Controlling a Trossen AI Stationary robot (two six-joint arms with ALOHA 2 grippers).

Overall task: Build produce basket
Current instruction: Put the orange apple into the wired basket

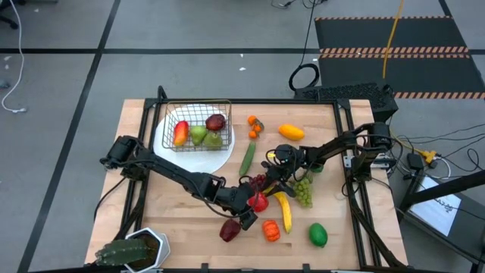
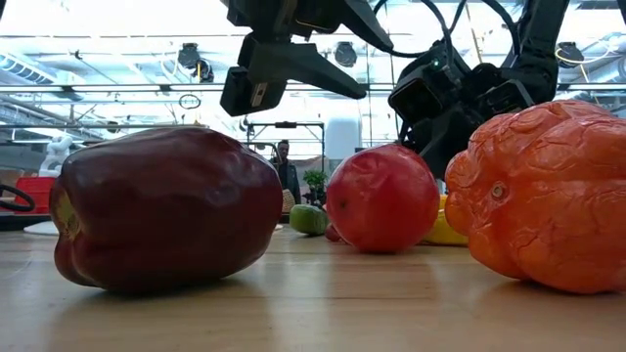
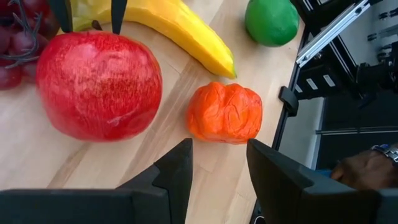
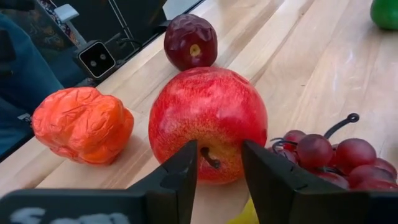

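The wire basket [image 1: 198,125] stands on a white plate [image 1: 220,155] at the far left, with a mango, two green pears and a dark apple in it. The rest of the produce lies loose on the table. A red apple [image 4: 208,121] is in the middle, with an orange pepper [image 3: 225,113], a dark red pepper [image 1: 229,229], a banana [image 1: 284,211] and purple grapes [image 4: 329,155] around it. My right gripper [image 4: 219,149] is open at the apple's stem end, one finger on each side of the stem. My left gripper [image 3: 219,149] hangs open above the table, just short of the orange pepper. My right gripper comes at the red apple nearly level from the table's right side, and its fingertips [image 3: 115,18] straddle the stem [image 4: 209,157] with a clear gap. Whether the tips touch the apple's skin I cannot tell. The apple sits on the table.
A lime [image 1: 317,234], green grapes [image 1: 303,189], a cucumber [image 1: 248,157] and a yellow fruit [image 1: 291,133] lie around the arms. A potted plant [image 1: 129,250] stands at the near left corner. A person's hand [image 3: 360,171] shows beyond the table's edge.
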